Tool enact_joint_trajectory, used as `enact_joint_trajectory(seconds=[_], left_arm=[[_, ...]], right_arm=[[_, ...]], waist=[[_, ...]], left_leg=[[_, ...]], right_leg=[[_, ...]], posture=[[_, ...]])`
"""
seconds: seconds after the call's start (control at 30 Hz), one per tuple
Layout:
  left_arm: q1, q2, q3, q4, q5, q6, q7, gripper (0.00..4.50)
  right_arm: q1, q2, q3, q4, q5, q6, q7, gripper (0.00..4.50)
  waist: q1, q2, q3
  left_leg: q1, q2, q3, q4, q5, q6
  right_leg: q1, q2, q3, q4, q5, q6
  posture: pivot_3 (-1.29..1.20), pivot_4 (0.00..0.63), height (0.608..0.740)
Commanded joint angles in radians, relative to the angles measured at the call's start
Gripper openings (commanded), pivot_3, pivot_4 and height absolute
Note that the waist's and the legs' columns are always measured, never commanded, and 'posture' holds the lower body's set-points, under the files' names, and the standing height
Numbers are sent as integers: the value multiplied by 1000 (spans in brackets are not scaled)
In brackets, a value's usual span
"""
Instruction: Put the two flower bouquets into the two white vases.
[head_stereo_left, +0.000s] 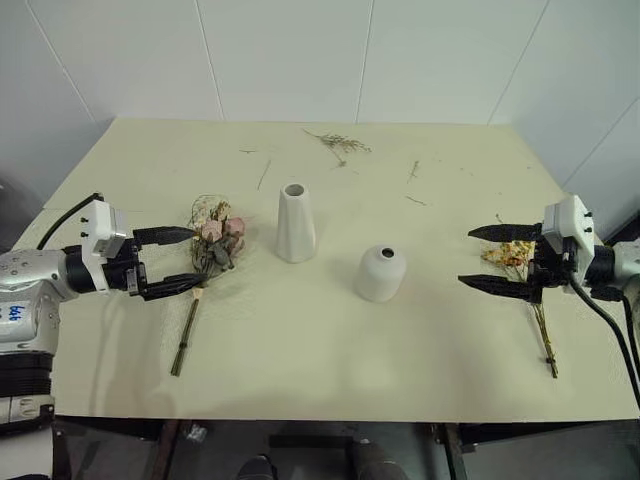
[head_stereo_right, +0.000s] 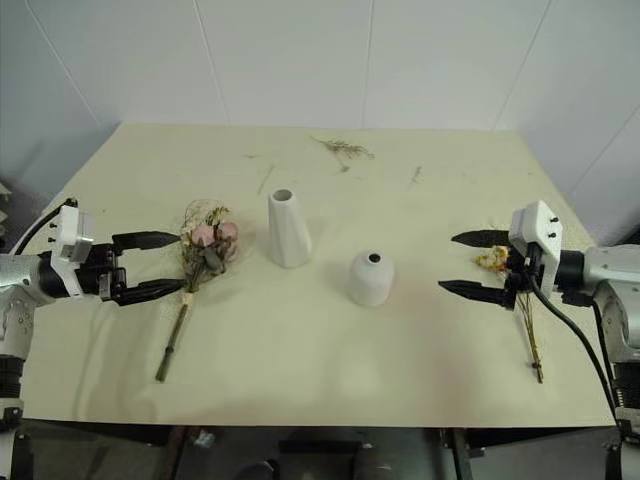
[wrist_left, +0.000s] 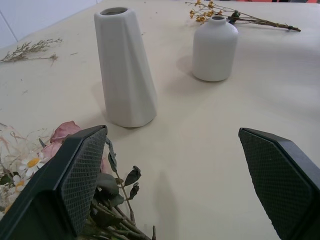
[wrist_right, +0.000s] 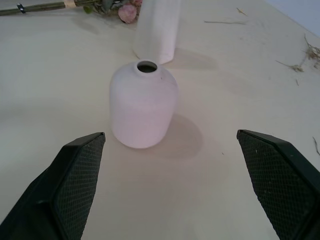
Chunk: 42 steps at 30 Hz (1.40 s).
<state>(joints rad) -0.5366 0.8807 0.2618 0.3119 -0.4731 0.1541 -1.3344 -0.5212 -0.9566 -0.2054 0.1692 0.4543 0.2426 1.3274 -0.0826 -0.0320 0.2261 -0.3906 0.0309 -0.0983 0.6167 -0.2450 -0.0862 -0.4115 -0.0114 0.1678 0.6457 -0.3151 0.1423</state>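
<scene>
White walls back a cream table (head_stereo_left: 330, 360) where the rose bouquet (head_stereo_left: 213, 245) lies toward its left edge and the yellow bouquet (head_stereo_left: 520, 275) toward its right — light, brittle, best pinched low on the stems — both vases (head_stereo_left: 294, 223) mid-table, left gripper (head_stereo_left: 178, 262) and right gripper (head_stereo_left: 490, 259) spread empty.

No legible text, label, brand, number or sign appeared on any surface. A small blue mark stood on the white casing of the left arm (head_stereo_left: 18, 312), but it was too small to be read.
</scene>
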Motion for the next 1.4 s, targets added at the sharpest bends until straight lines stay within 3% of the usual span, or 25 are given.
enact_joint_trajectory(seconds=[0.03,0.17,0.3,0.43,0.5,0.63,0.9,1.4], left_arm=[[-13,-7,3,-59,-33,11,-8,4500],[-15,-29,3,-86,-54,22,-12,4500],[-51,-50,-16,-85,-58,24,-29,4500],[-80,-60,-27,-87,-64,30,-38,4500],[-123,-81,-34,-71,-59,15,-29,4500],[-112,-89,-38,-105,-44,-3,-24,4500],[27,-60,19,-297,-135,168,34,4500],[136,-7,137,-503,-291,357,156,4500]], right_arm=[[-13,-35,-68,16,28,38,-32,4460],[-12,-82,-109,26,30,145,-90,4460],[1,-220,-55,66,-44,331,-131,4460],[-32,-308,68,134,-111,500,-116,4460],[-118,-332,185,182,-159,567,-44,4460],[-300,-299,322,306,-254,614,-26,4460],[-524,-196,518,603,-452,549,26,4460],[-542,-76,537,871,-580,440,63,4460]], waist=[[-2,0,0],[-1,0,0],[1,1,1],[-1,1,1],[-5,1,1],[-16,6,2],[-25,6,2],[-31,7,2]], left_leg=[[0,0,0,0,0,0],[0,0,0,0,0,0],[0,0,0,1,0,0],[0,0,0,1,0,0],[0,0,2,2,0,0],[0,0,3,5,0,0],[-1,0,3,4,-1,0],[0,-1,3,5,-1,0]], right_leg=[[0,0,0,0,0,0],[0,0,0,1,0,0],[0,0,0,0,0,0],[0,0,0,0,0,0],[0,0,1,0,0,0],[0,0,3,0,1,1],[-1,0,3,-1,0,1],[0,0,2,0,0,2]], posture=[[0,150,740],[0,150,740],[0,150,740],[0,150,740],[0,150,740],[0,150,740],[0,150,740],[0,150,740]])
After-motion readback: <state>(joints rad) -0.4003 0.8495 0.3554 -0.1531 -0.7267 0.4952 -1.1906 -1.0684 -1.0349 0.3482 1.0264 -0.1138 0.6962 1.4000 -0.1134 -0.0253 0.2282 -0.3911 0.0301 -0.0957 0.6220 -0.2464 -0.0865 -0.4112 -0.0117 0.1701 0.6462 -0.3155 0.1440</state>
